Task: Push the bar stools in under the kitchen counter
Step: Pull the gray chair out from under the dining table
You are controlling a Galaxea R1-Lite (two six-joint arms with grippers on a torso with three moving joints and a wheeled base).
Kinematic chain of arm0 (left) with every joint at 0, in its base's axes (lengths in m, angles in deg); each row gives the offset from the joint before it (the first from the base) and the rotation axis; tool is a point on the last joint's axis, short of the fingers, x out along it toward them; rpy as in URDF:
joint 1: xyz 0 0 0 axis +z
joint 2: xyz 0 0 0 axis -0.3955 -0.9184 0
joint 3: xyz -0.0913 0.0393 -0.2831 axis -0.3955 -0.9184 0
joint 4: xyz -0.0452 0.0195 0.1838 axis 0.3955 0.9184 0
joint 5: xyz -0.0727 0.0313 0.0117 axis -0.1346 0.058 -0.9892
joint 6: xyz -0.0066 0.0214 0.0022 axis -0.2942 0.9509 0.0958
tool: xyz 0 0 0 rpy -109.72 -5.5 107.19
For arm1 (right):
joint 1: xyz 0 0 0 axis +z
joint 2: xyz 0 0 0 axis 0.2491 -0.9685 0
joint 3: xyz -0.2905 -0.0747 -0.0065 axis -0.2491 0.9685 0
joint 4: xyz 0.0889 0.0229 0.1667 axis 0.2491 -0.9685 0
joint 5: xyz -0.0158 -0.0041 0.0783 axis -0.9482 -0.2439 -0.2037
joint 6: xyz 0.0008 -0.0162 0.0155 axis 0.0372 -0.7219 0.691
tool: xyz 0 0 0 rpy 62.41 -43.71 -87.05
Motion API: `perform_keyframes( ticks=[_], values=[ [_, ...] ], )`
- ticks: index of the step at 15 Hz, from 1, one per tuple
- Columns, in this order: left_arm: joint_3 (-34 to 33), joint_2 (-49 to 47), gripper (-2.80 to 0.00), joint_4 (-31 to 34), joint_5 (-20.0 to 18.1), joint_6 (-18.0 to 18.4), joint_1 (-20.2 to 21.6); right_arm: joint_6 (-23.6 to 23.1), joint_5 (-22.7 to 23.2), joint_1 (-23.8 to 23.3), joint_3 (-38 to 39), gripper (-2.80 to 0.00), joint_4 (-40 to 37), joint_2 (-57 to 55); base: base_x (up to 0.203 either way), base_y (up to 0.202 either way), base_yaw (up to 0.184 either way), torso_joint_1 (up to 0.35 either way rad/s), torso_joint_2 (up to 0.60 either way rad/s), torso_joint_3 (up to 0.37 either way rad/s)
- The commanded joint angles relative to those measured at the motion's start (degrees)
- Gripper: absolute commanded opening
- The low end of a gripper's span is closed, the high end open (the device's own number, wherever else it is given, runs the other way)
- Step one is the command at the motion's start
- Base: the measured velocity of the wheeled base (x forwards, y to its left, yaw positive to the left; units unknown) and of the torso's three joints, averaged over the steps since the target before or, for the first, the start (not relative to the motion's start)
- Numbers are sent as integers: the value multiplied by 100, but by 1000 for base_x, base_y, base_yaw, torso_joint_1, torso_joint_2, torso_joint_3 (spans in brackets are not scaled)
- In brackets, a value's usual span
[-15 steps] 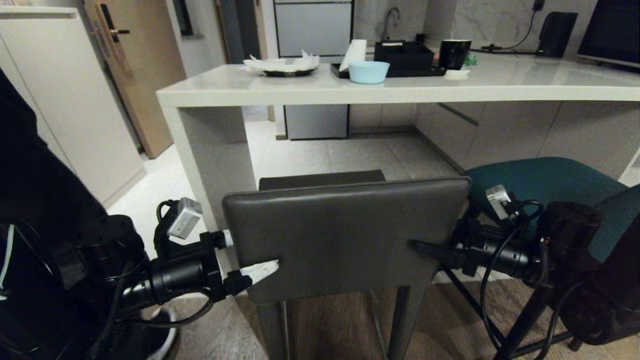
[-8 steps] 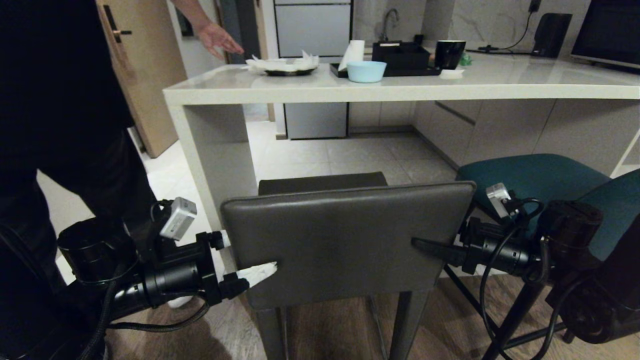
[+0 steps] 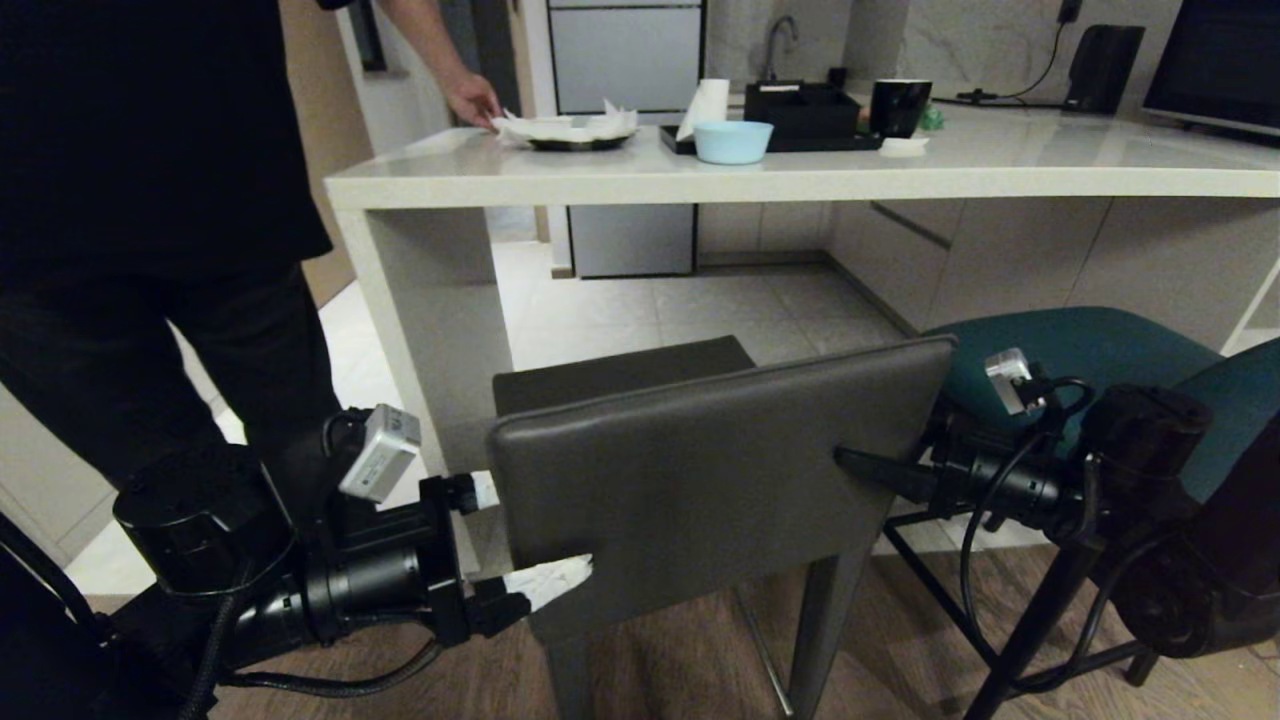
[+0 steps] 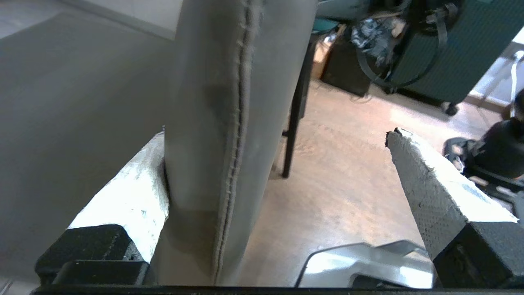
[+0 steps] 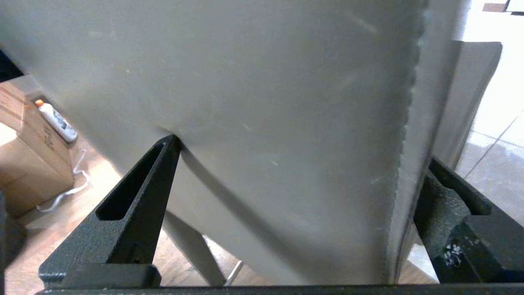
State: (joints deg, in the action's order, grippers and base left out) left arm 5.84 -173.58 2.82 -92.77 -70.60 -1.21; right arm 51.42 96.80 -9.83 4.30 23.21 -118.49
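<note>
Grey stool (image 3: 720, 470) is sitting skewed just short of the bench (image 3: 800, 180), teal stool (image 3: 1090, 350) beside it. Left gripper (image 3: 520, 540) and right gripper (image 3: 880, 470) are straddling the padded backrest's side edges, jaws wide, nothing clamped. Looks heavyish and stiff, so I'm guessing pushing low on the back avoids tipping.

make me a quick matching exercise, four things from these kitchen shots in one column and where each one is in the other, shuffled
Things:
1. grey-brown stool
2. teal stool
3. light blue bowl
4. person's hand

Places:
A. on the counter beside a black tray
B. at the counter's far left corner, by a plate of paper
C. its back between the left gripper and right gripper
D. behind the right arm

Pairs: 1-C, 2-D, 3-A, 4-B
</note>
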Motion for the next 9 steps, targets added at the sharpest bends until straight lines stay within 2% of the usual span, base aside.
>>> perform_keyframes(
  ticks=[1, 6, 9],
  values=[
    [-44, 73, 0, -54, 179, -17, -361, 17, -34, -45, -183, 0, 48, -224, 0, 0, 0, 0, 0, 0],
    [-28, 103, 0, -54, 209, -25, -414, 27, -343, -46, -414, 0, 48, -395, 0, 0, 0, 0, 0, 0],
    [-16, 142, 0, -54, 266, -59, -216, 19, -373, -67, -319, 0, 48, -237, 0, 0, 0, 0, 0, 0]
  ],
)
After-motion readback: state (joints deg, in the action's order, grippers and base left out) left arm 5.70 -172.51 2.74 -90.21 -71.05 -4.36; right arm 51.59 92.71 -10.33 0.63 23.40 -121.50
